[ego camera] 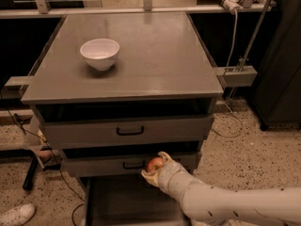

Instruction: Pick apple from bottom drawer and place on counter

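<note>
The small red apple [154, 164] is held in my gripper [155, 168], which is shut on it just in front of the middle drawer's face, above the open bottom drawer [127, 201]. My pale arm reaches in from the lower right. The bottom drawer is pulled out and shows a plain grey floor. The counter [155, 55] is the broad grey top of the cabinet, well above the gripper.
A white bowl [99, 53] stands on the counter at the left. Two shallower drawers with black handles [130, 131] are closed above the open bottom drawer. A white shoe [16, 214] and cables lie on the speckled floor at left. Metal rails stand behind.
</note>
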Controlling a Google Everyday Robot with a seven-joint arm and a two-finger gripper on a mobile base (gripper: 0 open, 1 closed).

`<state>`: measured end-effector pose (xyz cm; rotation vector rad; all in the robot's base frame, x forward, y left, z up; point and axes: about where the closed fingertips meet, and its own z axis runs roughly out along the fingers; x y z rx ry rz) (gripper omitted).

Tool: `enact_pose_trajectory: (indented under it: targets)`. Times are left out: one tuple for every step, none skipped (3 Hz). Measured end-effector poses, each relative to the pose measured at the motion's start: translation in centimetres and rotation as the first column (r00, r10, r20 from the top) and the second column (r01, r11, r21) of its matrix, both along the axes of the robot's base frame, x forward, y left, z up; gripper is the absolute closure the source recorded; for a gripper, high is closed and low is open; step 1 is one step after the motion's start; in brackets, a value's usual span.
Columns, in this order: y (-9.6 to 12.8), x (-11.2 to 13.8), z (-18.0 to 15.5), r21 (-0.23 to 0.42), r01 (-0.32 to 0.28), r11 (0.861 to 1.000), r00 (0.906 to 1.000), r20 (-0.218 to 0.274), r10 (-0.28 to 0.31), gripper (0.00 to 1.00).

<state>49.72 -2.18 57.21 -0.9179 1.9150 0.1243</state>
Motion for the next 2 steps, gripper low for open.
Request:
enact_pose_trajectory:
  targets:
    - [-0.7,0.3,4.2,0.035,0.019,0.999,0.9996,0.021,-0.02,1.0]
    - [-1.4,0.6,11.3,-0.002,0.0,1.0,0.997,0.077,0.0,1.0]
